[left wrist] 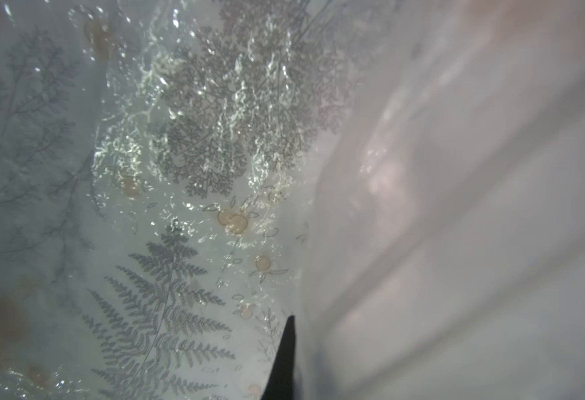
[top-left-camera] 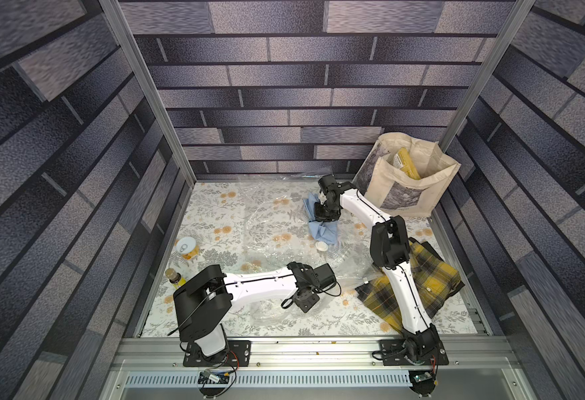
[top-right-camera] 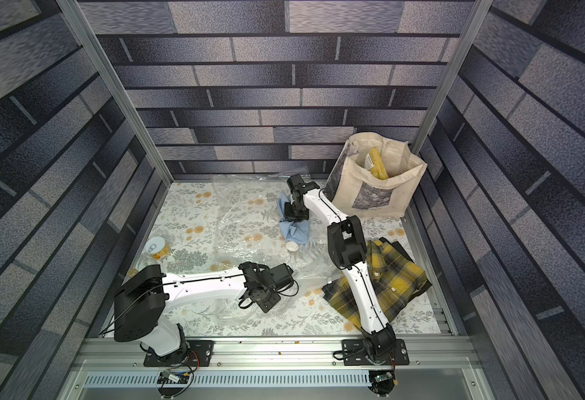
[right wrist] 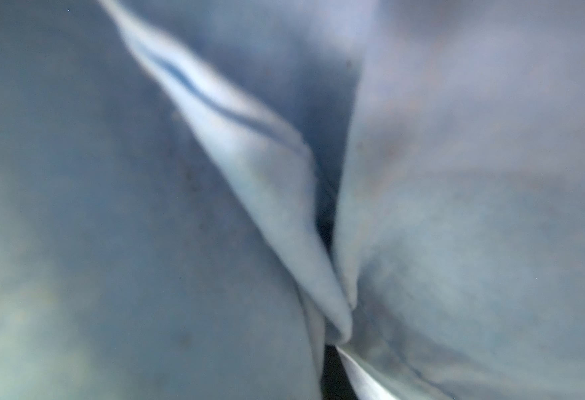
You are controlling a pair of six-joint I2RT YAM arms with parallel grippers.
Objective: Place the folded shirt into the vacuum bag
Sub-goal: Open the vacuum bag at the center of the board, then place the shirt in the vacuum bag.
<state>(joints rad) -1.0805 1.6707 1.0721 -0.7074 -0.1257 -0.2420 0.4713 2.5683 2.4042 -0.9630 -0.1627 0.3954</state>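
- A small booth with walls (top-left-camera: 301,86) papered in a grey-violet brick pattern and metal posts (top-left-camera: 152,97) at the back corners.
- The floor of the booth is a pale tablecloth (top-left-camera: 211,207) printed with grey ferns and orange flowers.
- A metal rail (top-left-camera: 319,346) runs along the near edge, and both arms are bolted to it.
- The vacuum bag (top-left-camera: 270,221) is a clear, crinkled sheet spread over the middle of the cloth, reaching from one gripper to the other.
- The bag's round white valve cap (top-left-camera: 321,246) lies just nearer the rail than the right gripper (top-left-camera: 325,216).
- The right gripper points down, pinched on a bunched blue shirt (top-left-camera: 322,230), which hangs onto the bag directly below it.
- The left gripper (top-left-camera: 305,300) is closed low on the bag's near edge; in its wrist view, plastic gathers against one dark finger (left wrist: 284,360).
- A folded yellow plaid shirt (top-left-camera: 436,277) lies under the right arm, near the left gripper.
- A beige tote bag (top-left-camera: 409,187) stands beyond the right gripper, in the back corner.
- A tin can (top-left-camera: 188,247) and a small bottle (top-left-camera: 173,277) stand outside the left arm.
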